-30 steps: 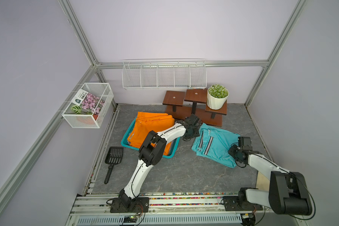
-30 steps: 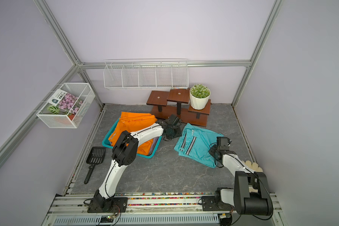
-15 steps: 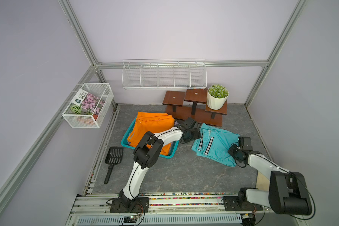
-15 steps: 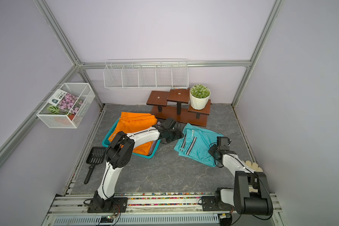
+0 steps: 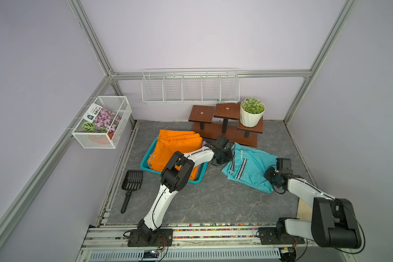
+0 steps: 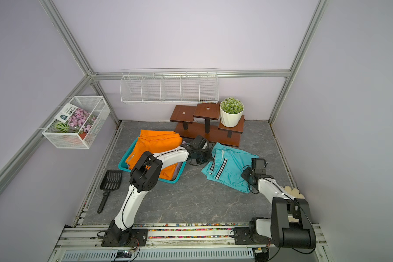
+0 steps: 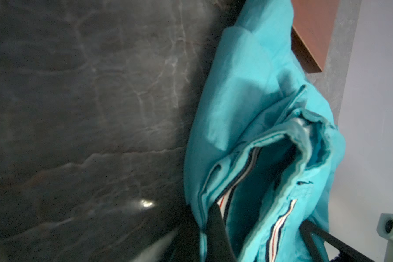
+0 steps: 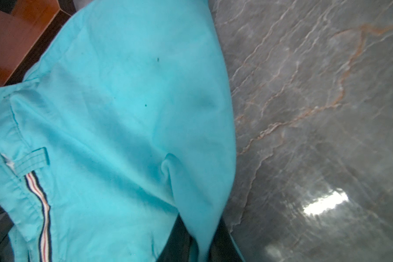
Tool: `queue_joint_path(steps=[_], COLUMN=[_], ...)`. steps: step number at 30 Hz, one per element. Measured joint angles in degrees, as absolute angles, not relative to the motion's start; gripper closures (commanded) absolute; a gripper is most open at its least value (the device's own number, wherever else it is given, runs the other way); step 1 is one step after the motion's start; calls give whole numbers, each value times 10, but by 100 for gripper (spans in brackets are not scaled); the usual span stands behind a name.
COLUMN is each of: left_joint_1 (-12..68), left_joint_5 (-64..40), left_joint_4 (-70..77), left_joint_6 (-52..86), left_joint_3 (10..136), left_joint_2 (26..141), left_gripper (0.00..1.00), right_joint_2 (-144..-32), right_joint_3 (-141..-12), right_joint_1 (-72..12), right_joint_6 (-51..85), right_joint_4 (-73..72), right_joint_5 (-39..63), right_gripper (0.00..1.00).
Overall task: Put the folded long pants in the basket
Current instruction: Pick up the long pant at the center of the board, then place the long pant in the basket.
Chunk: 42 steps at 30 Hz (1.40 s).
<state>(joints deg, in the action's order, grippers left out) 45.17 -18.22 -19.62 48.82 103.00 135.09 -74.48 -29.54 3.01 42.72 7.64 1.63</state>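
The turquoise pants (image 5: 247,169) (image 6: 230,169) with striped trim lie rumpled on the grey floor, right of the turquoise basket (image 5: 195,181) (image 6: 123,167). Orange pants (image 5: 177,147) fill the basket and overhang its rim, with a strip of lilac cloth (image 6: 179,169) showing under them. My left gripper (image 5: 227,156) (image 7: 204,238) is shut on a fold at the turquoise pants' edge nearest the basket. My right gripper (image 5: 269,175) (image 8: 200,245) is shut on the cloth at the opposite edge. Both sets of fingertips are partly covered by cloth.
A stepped wooden stand (image 5: 225,133) with a potted plant (image 5: 252,112) sits just behind the turquoise pants. A black scoop (image 5: 132,181) lies left of the basket. A white wire rack (image 5: 190,87) and a white wire box (image 5: 102,121) hang on the walls.
My left gripper moved slightly, from beside the turquoise pants' edge onto it, and closed on it after standing open. The right arm stayed put, gripping.
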Motion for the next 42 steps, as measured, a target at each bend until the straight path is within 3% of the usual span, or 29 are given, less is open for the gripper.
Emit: queue_joint_path(steps=[12,19,25,34,42], left_joint_1=[450,446,400,216,47], left_joint_5=[-149,-124,-120,-104,-120], left_joint_4=[-315,-382,-425,-461,-466], left_joint_6=[462,431,413,393,367], left_joint_3=[1065,1065,1028,839,784], left_joint_2=[1303,1168,1023,779,770], left_gripper=[100,100,100,100,100], right_joint_2=[-648,-564,-564,-742,-948], right_joint_3=[-348,-418,-493,-672,-842], right_joint_1=[-25,-119,-243,-427,-481], right_joint_6=[395,383,383,378,364], right_joint_4=[142,202,220,204,185], right_joint_5=[58,58,35,-6,-5], right_gripper=[100,100,100,100,100])
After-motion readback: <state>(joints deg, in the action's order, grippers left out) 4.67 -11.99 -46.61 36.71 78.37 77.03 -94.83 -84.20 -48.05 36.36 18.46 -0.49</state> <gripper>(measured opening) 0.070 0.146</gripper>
